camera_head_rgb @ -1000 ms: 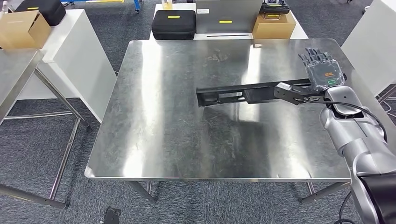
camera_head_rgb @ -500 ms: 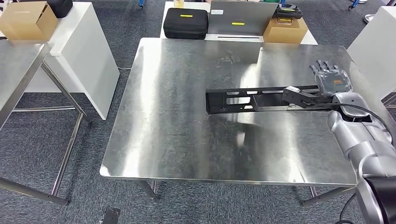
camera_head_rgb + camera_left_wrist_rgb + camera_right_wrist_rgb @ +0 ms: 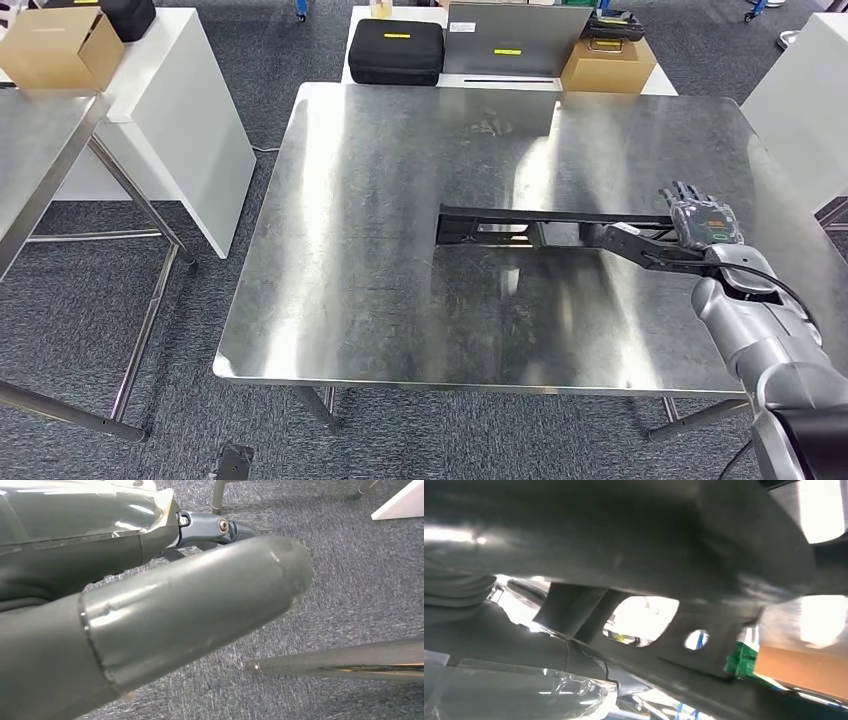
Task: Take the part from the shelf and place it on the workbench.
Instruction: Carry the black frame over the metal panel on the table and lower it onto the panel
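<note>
1. My right hand (image 3: 700,222) holds one end of the part (image 3: 530,228), a long black bar with cut-out openings. The hand is over the right side of the workbench (image 3: 400,300), close to its right edge.
2. The part runs from my hand toward the middle of the worktop, roughly parallel to the front edge. Its free end is near the centre. It lies low over the steel sheet; I cannot tell whether it touches the surface.
3. In the right wrist view the part (image 3: 684,645) crosses close in front of the camera, showing one large and one small round opening.
4. My left hand (image 3: 150,625) hangs beside the workbench, above grey carpet (image 3: 360,570). The fingers are hidden behind the thumb, so I cannot tell whether they are spread or curled.
5. Beyond the far edge of the worktop stand a black case (image 3: 397,50), a grey panel (image 3: 515,38) and a cardboard box (image 3: 607,64).
6. A second cardboard box (image 3: 60,48) sits on a white table (image 3: 190,130) off the far left corner.
</note>
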{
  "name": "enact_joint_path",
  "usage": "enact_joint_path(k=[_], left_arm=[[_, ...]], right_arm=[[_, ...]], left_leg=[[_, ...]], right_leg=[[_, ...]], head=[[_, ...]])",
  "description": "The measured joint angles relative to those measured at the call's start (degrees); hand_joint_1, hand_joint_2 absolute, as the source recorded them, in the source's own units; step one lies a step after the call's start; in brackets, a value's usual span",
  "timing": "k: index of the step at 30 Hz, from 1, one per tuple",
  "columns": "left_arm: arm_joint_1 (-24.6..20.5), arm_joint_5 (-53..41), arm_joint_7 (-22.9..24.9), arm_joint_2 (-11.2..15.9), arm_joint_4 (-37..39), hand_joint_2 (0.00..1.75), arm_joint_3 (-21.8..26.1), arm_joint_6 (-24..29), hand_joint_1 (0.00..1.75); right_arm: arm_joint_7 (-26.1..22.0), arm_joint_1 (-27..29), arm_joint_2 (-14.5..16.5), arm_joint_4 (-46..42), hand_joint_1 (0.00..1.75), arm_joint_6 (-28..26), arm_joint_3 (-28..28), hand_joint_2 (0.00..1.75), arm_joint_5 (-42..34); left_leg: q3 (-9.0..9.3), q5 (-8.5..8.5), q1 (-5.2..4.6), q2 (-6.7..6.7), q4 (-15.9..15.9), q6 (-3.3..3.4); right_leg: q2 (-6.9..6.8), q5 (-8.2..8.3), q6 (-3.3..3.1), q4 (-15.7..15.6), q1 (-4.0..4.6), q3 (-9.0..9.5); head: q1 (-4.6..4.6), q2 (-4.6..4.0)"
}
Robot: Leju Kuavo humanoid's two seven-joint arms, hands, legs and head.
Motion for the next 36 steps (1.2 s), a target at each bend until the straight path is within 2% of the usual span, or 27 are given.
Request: enact_joint_path(k=[8,17,21,30,36], left_arm=[[-0.14,-0.23,-0.26,0.21,0.0,0.0,0.21,0.0,0.0],[-0.25,-0.52,-0.41,0.44,0.0,0.0,0.51,0.05,0.0],[-0.31,-0.6,-0.41,0.5,0.0,0.0,0.56,0.01,0.0],[-0.37,-0.61,-0.36,0.55,0.0,0.0,1.18,0.02,0.0],[-0.42,-0.69,-0.19,0.63,0.0,0.0,1.57,-0.2,0.0]], right_arm=[[0.87,0.55,-0.05,0.67,0.0,4.74,-1.68,0.0,-1.81],[1.43,3.97,0.13,2.15,0.0,11.17,-3.76,0.0,-3.94],[1.75,3.96,-0.02,2.29,0.0,14.6,-4.82,0.0,-4.96],[2.4,3.78,-0.91,2.29,0.0,15.74,-6.15,0.0,-5.4],[2.89,2.35,-2.5,2.29,0.0,21.73,-6.33,0.0,-5.54]], left_leg=[[0.26,0.03,0.05,0.06,-0.01,0.03],[0.11,0.13,0.03,0.02,0.0,0.16],[0.16,0.12,0.05,0.0,-0.01,0.15],[0.17,0.17,0.03,-0.04,-0.01,0.23],[0.18,0.18,0.01,-0.04,0.01,0.24]], right_leg=[[0.01,0.01,0.0,0.04,0.04,0.17],[0.01,0.1,0.11,0.06,0.03,0.12],[0.0,0.06,0.09,0.05,0.04,0.13],[-0.02,0.08,0.1,0.04,0.01,0.19],[-0.03,0.1,0.11,0.04,0.0,0.2]], head=[[0.0,0.0],[0.01,0.0],[0.0,0.0],[0.0,0.0],[-0.01,0.0]])
